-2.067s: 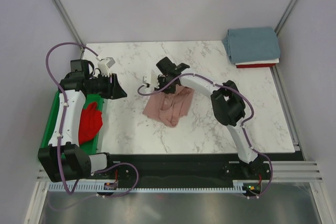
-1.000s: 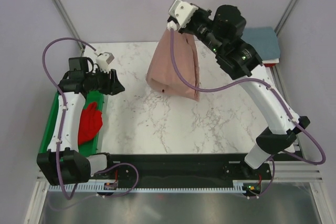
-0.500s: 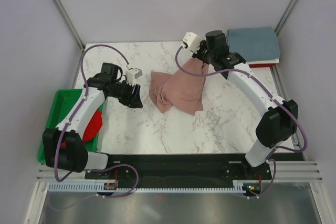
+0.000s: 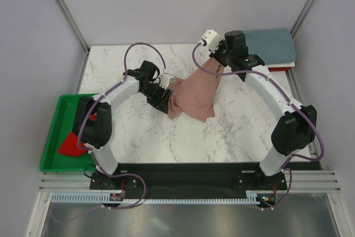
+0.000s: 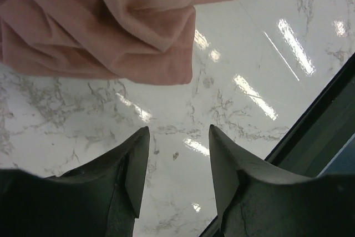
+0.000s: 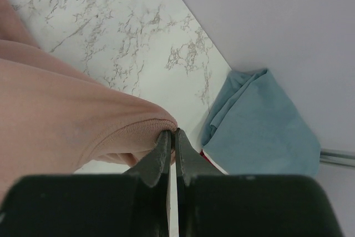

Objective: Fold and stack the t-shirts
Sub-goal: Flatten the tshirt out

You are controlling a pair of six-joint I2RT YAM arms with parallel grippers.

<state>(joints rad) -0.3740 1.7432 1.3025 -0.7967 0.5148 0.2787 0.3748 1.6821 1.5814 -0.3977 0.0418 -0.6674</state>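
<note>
Two hands are at the dusty-pink t-shirt (image 4: 194, 95). We see the right hand (image 6: 172, 135) pressed together on a hemmed edge of it, holding that edge above the desk (image 4: 238, 131), while the rest lies bunched at mid-desk. The left hand (image 5: 177, 137) stands spread just beside the bunched cloth, gripping nothing. A folded grey-blue t-shirt (image 4: 269, 45) lies at the far right corner.

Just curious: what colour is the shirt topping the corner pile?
The shirt is grey-blue, clearest in the right wrist view.
</note>
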